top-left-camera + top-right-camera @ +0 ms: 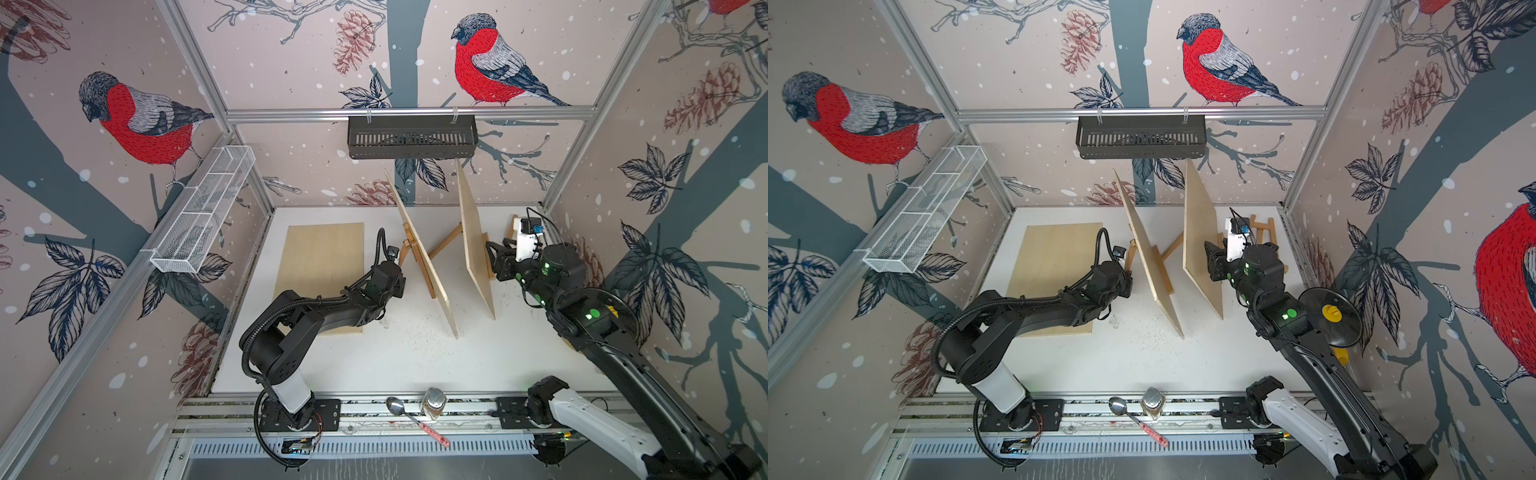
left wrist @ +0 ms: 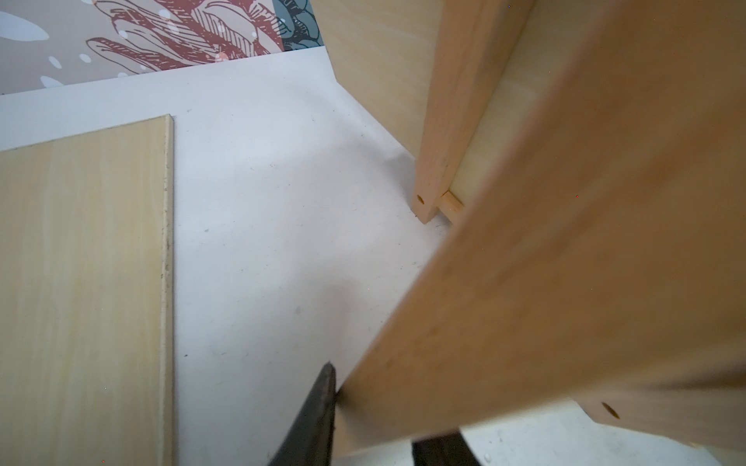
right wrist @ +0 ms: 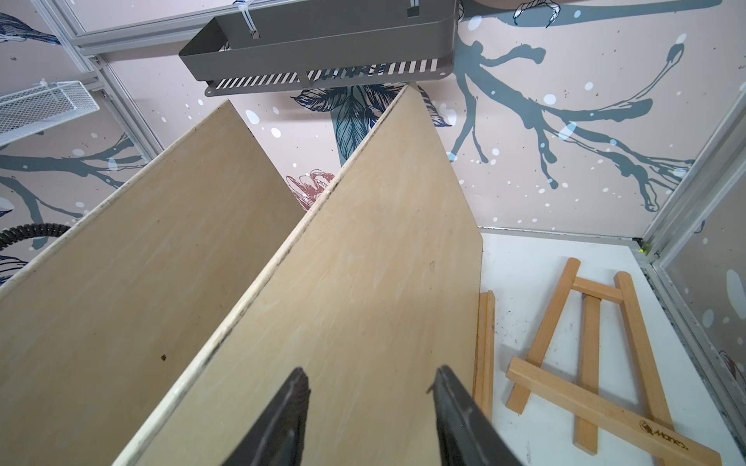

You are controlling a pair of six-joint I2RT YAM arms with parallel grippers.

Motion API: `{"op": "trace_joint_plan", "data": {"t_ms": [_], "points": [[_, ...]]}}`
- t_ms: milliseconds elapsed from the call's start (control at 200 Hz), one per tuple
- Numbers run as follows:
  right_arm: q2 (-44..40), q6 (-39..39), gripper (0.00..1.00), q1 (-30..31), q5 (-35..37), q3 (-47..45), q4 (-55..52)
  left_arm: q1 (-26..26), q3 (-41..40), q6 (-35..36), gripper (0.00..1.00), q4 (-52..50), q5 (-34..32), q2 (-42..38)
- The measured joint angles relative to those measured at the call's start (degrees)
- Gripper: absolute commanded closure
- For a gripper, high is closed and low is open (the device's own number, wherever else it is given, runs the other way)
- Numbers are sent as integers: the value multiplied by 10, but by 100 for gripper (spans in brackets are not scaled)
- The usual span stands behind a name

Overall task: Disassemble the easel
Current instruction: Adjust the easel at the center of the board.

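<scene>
Two plywood boards stand propped on small wooden easels mid-table, in both top views: the left board and the right board. My left gripper sits at the left easel's leg, which fills the gap between the fingers; one finger presses its edge. My right gripper is open, facing the right board with nothing between its fingers. A wooden ledge strip lies along that board's edge.
A third board lies flat at the left. A folded easel lies in the back right corner. A black basket and a white mesh basket hang on the frame. A spoon and jar rest on the front rail.
</scene>
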Motion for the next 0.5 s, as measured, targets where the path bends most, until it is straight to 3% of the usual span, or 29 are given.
{"op": "trace_joint_plan", "data": {"t_ms": [500], "points": [[5,1,49,-1,-1,2,1,2,-52,34,69,-68,-57,-64]]}}
